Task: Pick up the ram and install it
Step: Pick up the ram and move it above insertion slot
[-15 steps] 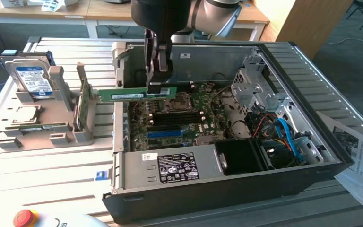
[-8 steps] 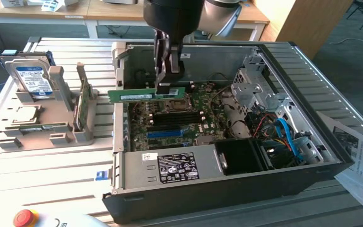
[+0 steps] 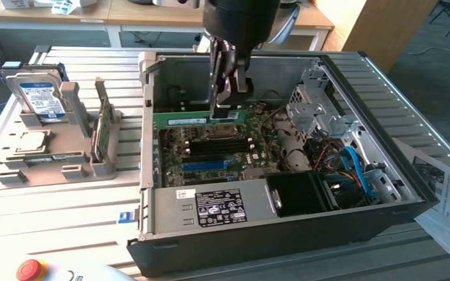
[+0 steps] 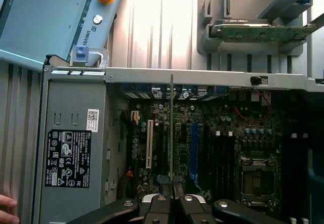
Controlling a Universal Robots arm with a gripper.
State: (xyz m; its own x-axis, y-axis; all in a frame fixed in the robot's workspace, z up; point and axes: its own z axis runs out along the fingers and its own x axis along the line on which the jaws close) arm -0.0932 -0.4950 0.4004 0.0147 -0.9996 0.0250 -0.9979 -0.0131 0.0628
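Note:
My gripper [image 3: 227, 111] reaches down into the open computer case [image 3: 412, 193] and is shut on the ram [image 3: 186, 120], a long narrow green stick with a white label. The stick hangs level over the motherboard [image 3: 209, 158], above the black memory slots [image 3: 217, 149] and apart from them. In the wrist view the ram [image 4: 172, 133] runs edge-on as a thin line straight out from the gripper [image 4: 173, 204], with the motherboard below it and the dark memory slots [image 4: 217, 158] off to one side.
A grey holder [image 3: 68, 158] on the exterior view's left carries a hard drive [image 3: 36, 93] and a green card [image 3: 104, 126]. A power supply [image 3: 209, 208], drive cage [image 3: 319, 105] and cables crowd the case. A pendant with a red stop button [image 3: 30, 269] lies near the front. A hand [image 4: 6, 208] rests beside the case.

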